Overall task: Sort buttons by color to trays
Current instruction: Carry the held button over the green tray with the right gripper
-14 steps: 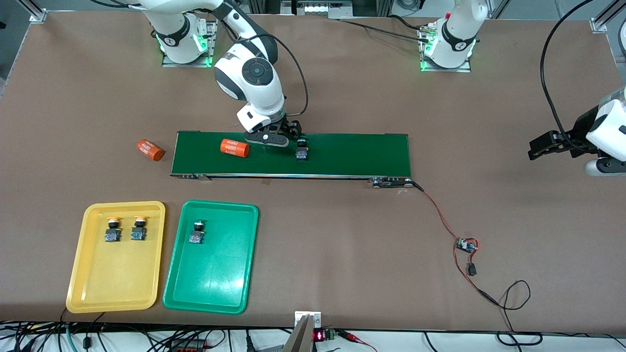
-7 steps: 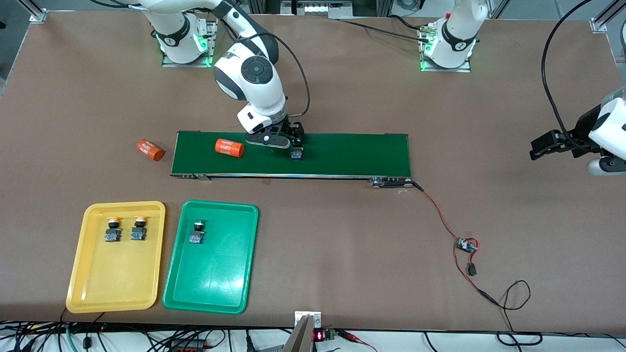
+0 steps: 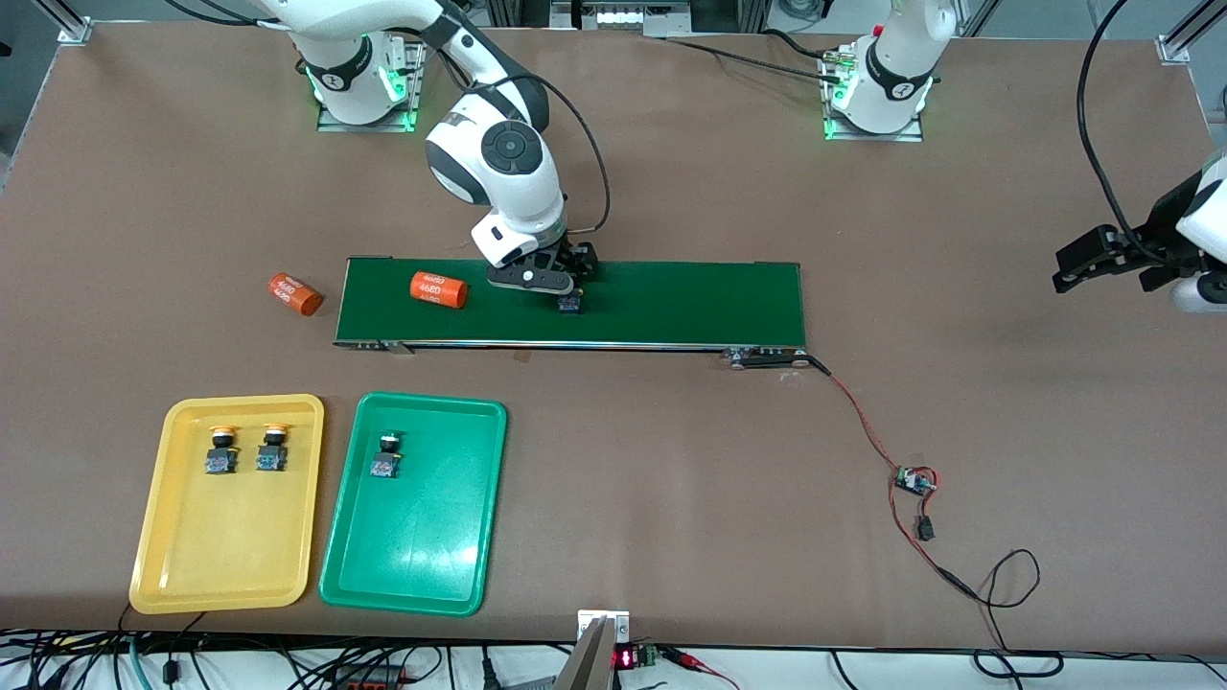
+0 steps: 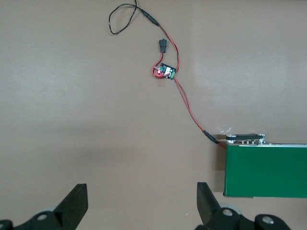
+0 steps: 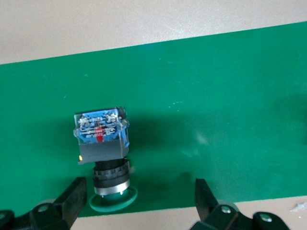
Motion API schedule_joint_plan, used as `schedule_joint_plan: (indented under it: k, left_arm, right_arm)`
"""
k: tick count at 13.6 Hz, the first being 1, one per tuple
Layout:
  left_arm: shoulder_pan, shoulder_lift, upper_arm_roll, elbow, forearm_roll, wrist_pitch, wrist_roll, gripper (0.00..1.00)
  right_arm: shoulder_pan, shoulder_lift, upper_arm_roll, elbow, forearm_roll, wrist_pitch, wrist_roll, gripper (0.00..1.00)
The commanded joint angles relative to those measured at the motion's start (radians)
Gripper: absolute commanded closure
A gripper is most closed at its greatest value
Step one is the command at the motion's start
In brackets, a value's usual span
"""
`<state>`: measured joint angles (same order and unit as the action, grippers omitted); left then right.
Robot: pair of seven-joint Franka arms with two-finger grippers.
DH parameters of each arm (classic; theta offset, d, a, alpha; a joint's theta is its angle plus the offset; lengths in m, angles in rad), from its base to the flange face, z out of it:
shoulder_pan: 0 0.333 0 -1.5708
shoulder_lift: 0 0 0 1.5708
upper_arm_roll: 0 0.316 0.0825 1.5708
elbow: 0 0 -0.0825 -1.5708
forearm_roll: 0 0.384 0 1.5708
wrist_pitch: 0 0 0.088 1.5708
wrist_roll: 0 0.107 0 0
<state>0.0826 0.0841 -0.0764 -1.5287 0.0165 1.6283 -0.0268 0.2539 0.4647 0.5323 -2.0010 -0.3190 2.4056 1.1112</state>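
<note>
Belt-top orange cylinder [image 3: 438,289] shifted (toward right arm's end), green button [image 3: 570,305] too

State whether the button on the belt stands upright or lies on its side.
On its side: the button lies along the belt, green cap sideways, blue terminal end opposite.

In the front view, the button on the belt [image 3: 570,304] is largely hidden under the right gripper [image 3: 566,287], so its cap colour cannot be read there. The left arm [image 3: 1203,235] is cut off at the table's edge on its own side. In both wrist views, only the fingertips [image 4: 76,203] [image 5: 76,199] are shown above the picture's edge.
</note>
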Motion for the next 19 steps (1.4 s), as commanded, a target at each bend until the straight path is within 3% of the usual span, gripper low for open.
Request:
schedule_joint_plan:
  k: [1,4,5,12,15,19]
  left_arm:
    - [0.013,-0.034,-0.008,-0.028,-0.015,-0.045,0.013,0.0]
    - [0.014,-0.034,0.004,-0.028,-0.015,-0.048,0.013,0.0]
    - [0.019,-0.034,0.006,-0.03,-0.015,-0.048,0.013,0.0]
    - [0.028,-0.034,-0.005,-0.028,-0.01,-0.047,0.014,0.0]
    - [0.029,-0.034,0.0,-0.028,-0.009,-0.047,0.014,0.0]
    - [0.029,-0.034,-0.008,-0.028,-0.01,-0.045,0.013,0.0]
  right_arm:
    - [0.007,0.015,0.002,0.024,-0.02,-0.008,0.016,0.0]
    - [0.007,0.025,-0.012,0.024,-0.029,-0.006,0.009,0.02]
    - [0.007,0.028,-0.018,0.024,-0.05,0.003,0.009,0.07]
    - [0.004,0.037,-0.057,0.068,-0.058,0.0,-0.044,0.8]
    - [-0.004,0.029,-0.081,0.163,-0.049,-0.089,-0.057,0.84]
    - [-0.008,0.074,-0.213,0.312,-0.051,-0.131,-0.278,0.85]
